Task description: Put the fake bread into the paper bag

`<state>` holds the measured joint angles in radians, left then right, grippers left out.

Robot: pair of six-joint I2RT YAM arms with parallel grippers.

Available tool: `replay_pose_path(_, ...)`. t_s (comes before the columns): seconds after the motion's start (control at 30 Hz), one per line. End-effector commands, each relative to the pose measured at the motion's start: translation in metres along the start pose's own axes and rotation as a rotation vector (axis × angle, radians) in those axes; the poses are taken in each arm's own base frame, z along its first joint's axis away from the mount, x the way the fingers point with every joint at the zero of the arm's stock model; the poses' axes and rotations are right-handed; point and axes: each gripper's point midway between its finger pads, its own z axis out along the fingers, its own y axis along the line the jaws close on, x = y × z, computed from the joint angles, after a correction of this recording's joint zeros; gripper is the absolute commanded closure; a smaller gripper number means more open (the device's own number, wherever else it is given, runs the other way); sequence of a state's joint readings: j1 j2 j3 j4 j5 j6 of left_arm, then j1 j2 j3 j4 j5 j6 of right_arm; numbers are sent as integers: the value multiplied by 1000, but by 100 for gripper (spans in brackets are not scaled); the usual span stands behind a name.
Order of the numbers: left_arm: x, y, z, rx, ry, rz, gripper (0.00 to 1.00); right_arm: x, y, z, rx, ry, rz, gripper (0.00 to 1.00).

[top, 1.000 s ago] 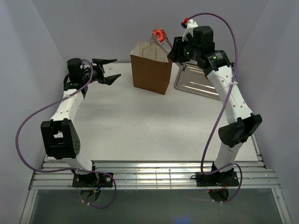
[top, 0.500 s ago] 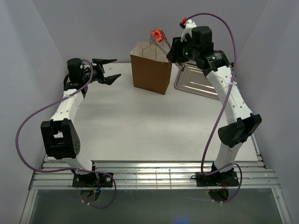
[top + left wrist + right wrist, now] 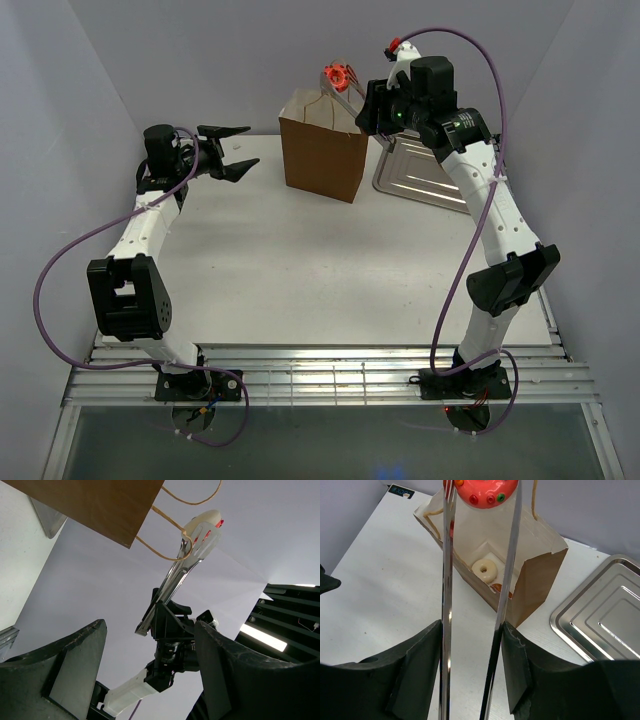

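One red-topped tart [image 3: 485,491] hangs in silver tongs [image 3: 509,555] above the open paper bag [image 3: 540,580]. The right gripper [image 3: 470,675] squeezes the tongs; the left gripper [image 3: 240,148] hovers spread, well apart. Released off-centre, the tart could strike the rim and tumble outside.

Red-topped tart [image 3: 481,492]: above the paper bag [image 3: 540,580], its upper part cut off by the right wrist view's top edge.
Tongs [image 3: 445,605]: tips and handle ends both run out of that view.
Orange-brown piece [image 3: 495,587]: inside the bag, mostly behind a tong arm; can't tell what it is.
Tray [image 3: 600,615]: right of the bag, cropped at the edge.
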<state>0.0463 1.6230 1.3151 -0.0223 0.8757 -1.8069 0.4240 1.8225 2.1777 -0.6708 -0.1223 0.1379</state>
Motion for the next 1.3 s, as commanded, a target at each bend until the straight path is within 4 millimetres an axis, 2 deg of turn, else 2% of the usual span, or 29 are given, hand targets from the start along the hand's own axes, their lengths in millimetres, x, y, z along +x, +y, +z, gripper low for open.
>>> replay_pose_path(0.0,22,-13,-12,36,22,52,19,-23,5,-9,-8,-78,-31,46)
replay_pose_path(0.37,27,-14,-17,57,22,68,19,-19,7,-10,-19,-65,-26,44)
replay_pose_path(0.87,31,-17,-20,60,16,91,19,-23,11,-19,-24,-80,-31,43)
replay_pose_path(1.07,29,-15,-18,41,13,82,19,-24,7,-24,-4,-84,-33,43)
replay_pose_path(1.27,31,-18,-17,41,11,93,19,-32,-2,-34,54,-113,-52,43)
